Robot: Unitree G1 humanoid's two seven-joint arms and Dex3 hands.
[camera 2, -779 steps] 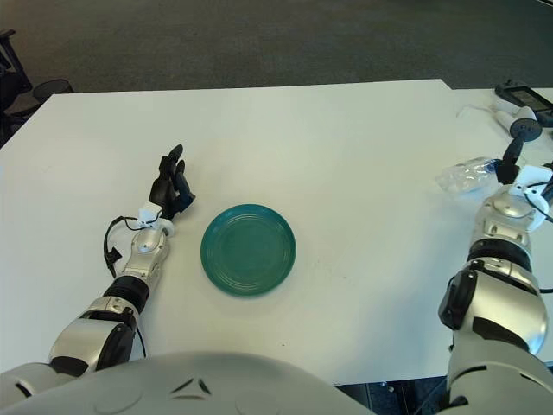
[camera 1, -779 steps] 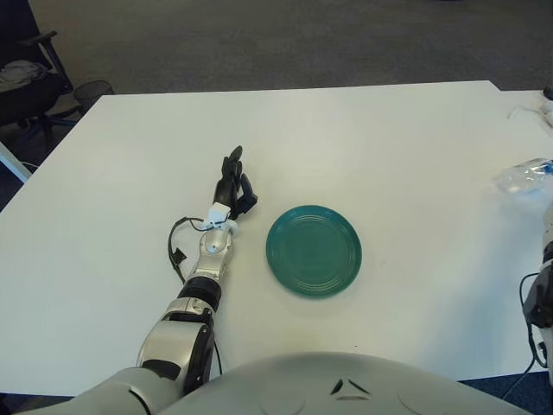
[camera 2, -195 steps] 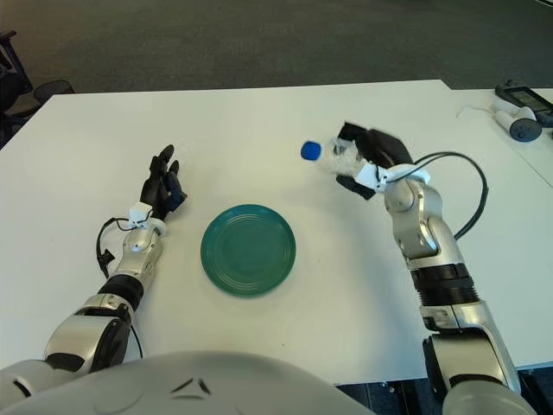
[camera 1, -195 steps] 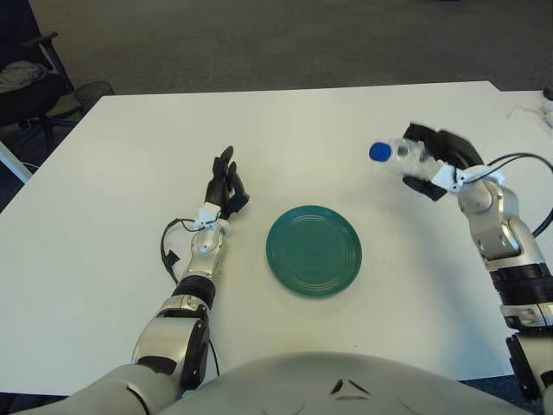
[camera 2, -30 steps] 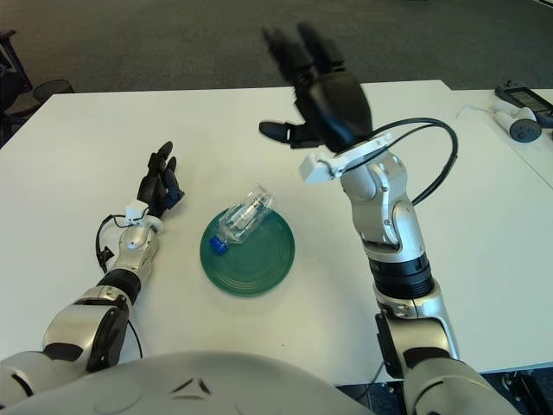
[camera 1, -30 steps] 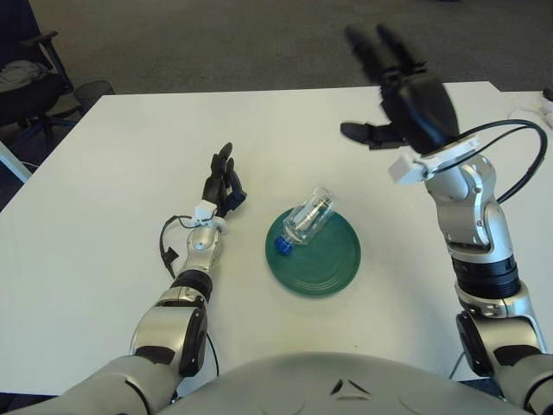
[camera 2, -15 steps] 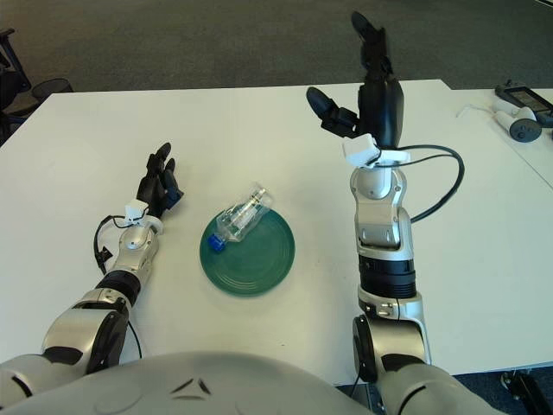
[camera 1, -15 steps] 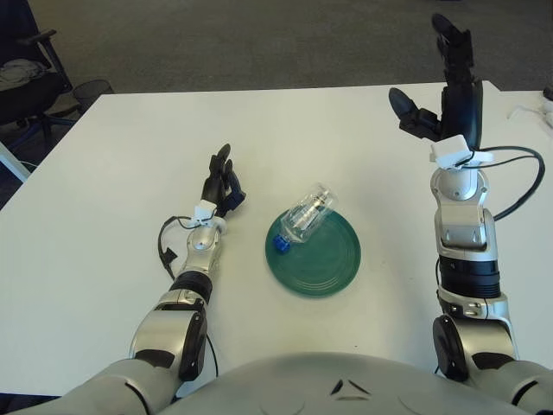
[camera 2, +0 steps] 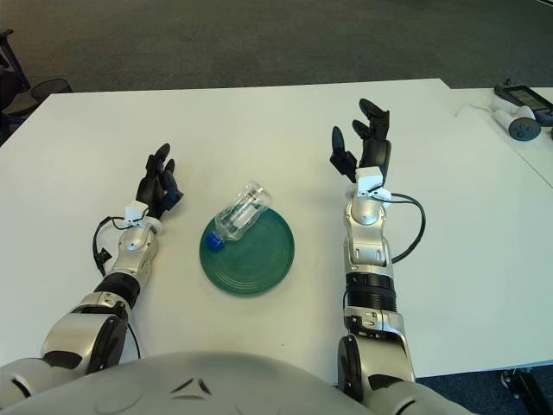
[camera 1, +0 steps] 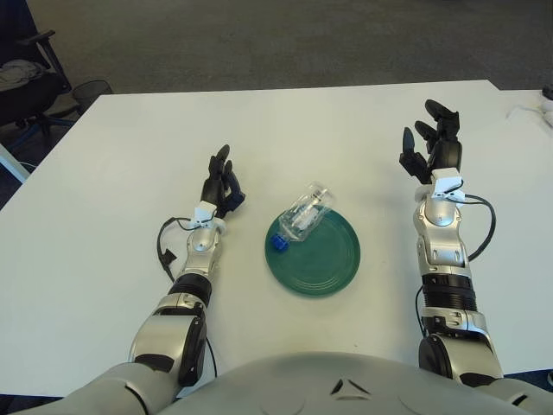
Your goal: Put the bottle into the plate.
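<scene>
**Bottle down, hand clear**

The bottle [camera 1: 302, 215] lies on its side across the upper-left rim of the green plate [camera 1: 333, 259], blue cap [camera 1: 278, 243] low and over the plate, base jutting past the edge. The right hand [camera 1: 435, 147] is well apart to the right, fingers spread wide and holding nothing. The left hand [camera 1: 219, 186] shows just left of the plate, fingers relaxed and empty. The placing looks done — the sound course is to draw the right arm away wide of the plate, since a round bottle perched on a rim may roll.
</scene>
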